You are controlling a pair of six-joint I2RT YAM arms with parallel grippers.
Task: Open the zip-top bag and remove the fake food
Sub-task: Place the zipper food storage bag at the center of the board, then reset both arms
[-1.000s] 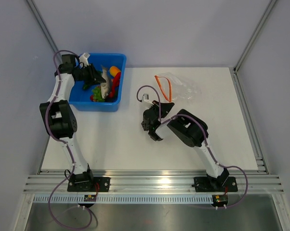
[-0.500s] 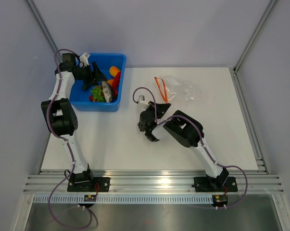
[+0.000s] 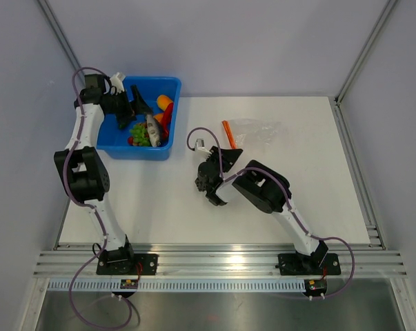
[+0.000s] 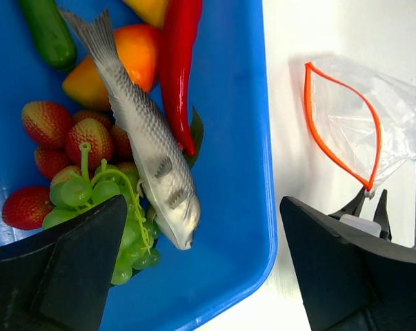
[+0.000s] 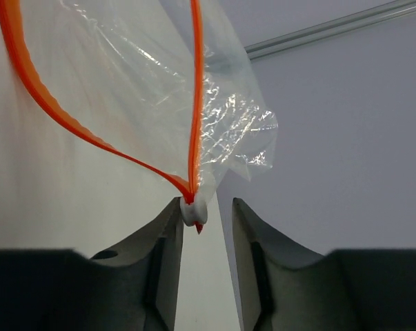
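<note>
The left gripper [image 4: 201, 210] is gaping over the fake food [image 4: 142, 138]; the right gripper [image 5: 206, 207], barely parted, is risking snagging the zip-top bag [image 5: 152, 96] by its corner.

No lettering, number, brand mark or sign can be read in any view. The zip-top bag [image 4: 394, 124] shows only clear crinkled film and an orange zip strip. The blue tub [image 4: 242, 138] and the fake food [image 4: 152, 152] in it are plain colour (the fish has painted scales, not writing). Any marking on the arms [image 3: 263, 187] is too small to read.
</note>
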